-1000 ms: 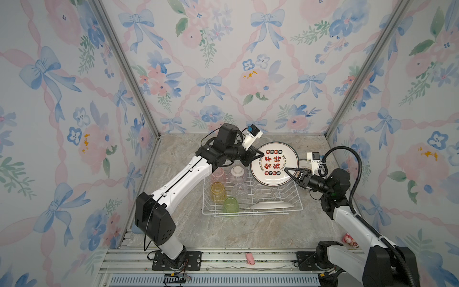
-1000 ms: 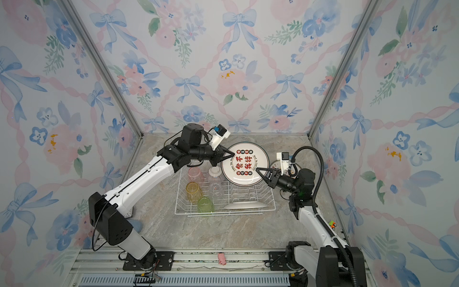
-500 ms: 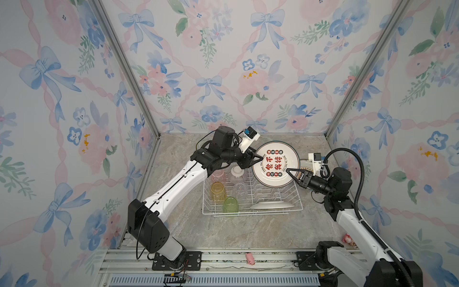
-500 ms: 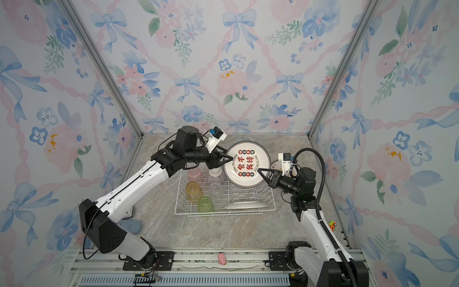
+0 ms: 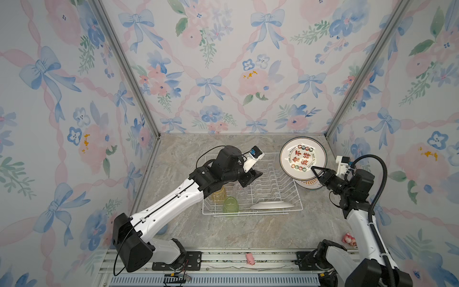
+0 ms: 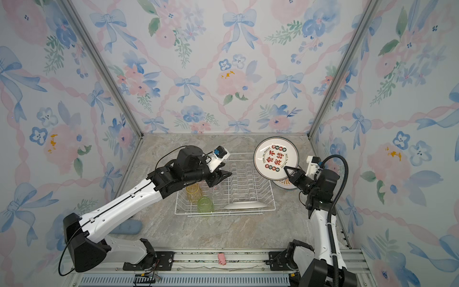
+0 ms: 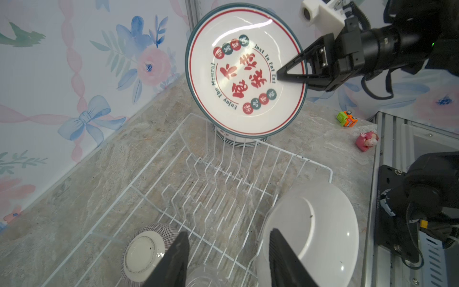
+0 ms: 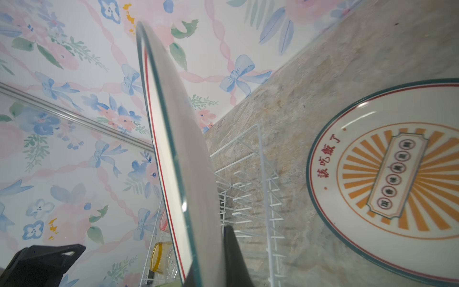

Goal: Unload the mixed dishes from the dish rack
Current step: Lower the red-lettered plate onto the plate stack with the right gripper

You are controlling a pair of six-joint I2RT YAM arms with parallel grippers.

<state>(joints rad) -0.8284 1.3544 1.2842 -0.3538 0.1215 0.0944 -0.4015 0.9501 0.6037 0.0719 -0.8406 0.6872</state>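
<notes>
My right gripper (image 5: 315, 171) is shut on the rim of a white dark-rimmed plate (image 5: 301, 157) with red characters. The plate hangs tilted over a stack of plates (image 5: 309, 185) on the counter, right of the dish rack (image 5: 273, 188). In the right wrist view the held plate (image 8: 173, 149) shows edge-on, and the stack's top plate (image 8: 397, 179) has orange rays. My left gripper (image 7: 228, 232) is open and empty above the rack. Below it sit an upturned striped bowl (image 7: 142, 251) and a clear tumbler (image 7: 206, 277). One plate (image 5: 272, 205) and the yellow (image 5: 218, 195) and green (image 5: 230, 205) tumblers stay in the rack.
A pink toy figure (image 5: 349, 239) and a small orange-green toy (image 7: 346, 118) lie on the counter by the right arm's base. A blue pad (image 6: 126, 227) lies left of the rack. Floral walls close in the left, back and right sides.
My left gripper opened, let go of the plate's edge and drew back over the rack. The right gripper carried the plate rightward, out over the stack.
</notes>
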